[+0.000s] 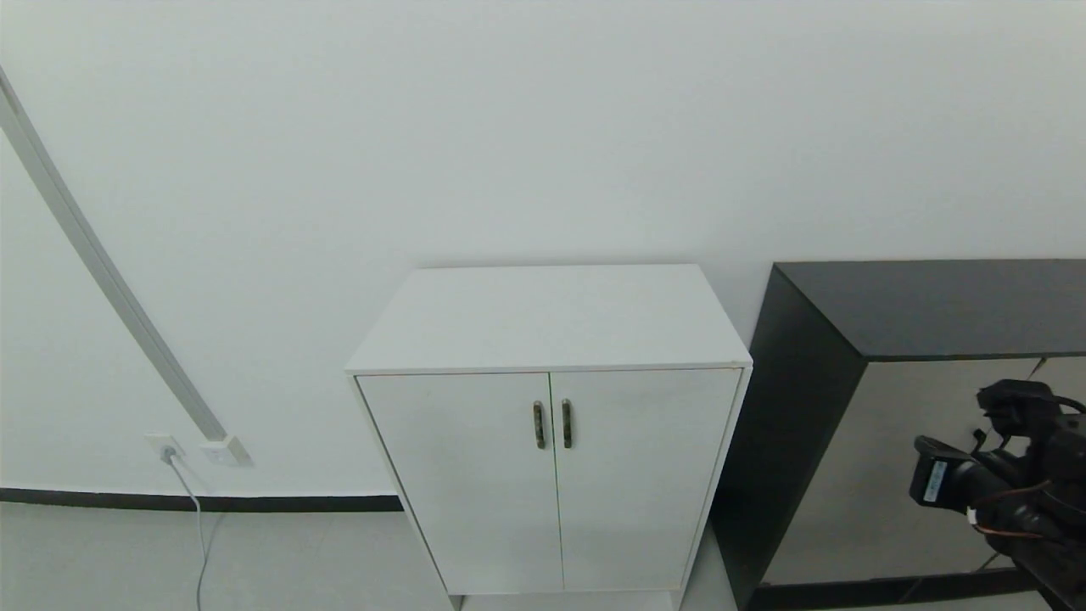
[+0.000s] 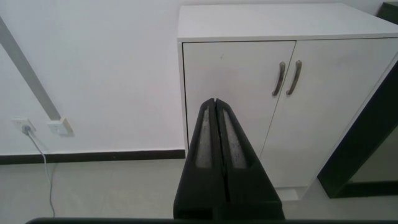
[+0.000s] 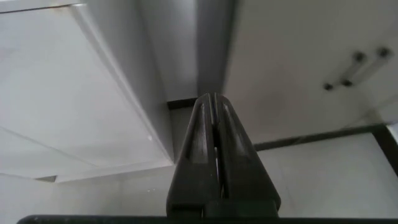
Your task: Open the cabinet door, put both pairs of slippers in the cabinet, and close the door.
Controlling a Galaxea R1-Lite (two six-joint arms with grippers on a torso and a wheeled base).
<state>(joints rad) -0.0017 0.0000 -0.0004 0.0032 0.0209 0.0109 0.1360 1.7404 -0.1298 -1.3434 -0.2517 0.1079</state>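
Cabinet (image 1: 551,318), white, doors (image 1: 475,484) closed, against white wall (image 1: 543,127) on grey floor (image 1: 102,552); black unit (image 1: 848,339) just beside. Left gripper (image 2: 215,106) jaws pressed together; right gripper (image 3: 215,101) likewise.

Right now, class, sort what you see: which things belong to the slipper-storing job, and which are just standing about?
For the job: white cabinet, doors closed; door handles; left claw, shut; right claw, shut.
Standing about: black unit; wall socket; grey cable; wall conduit.
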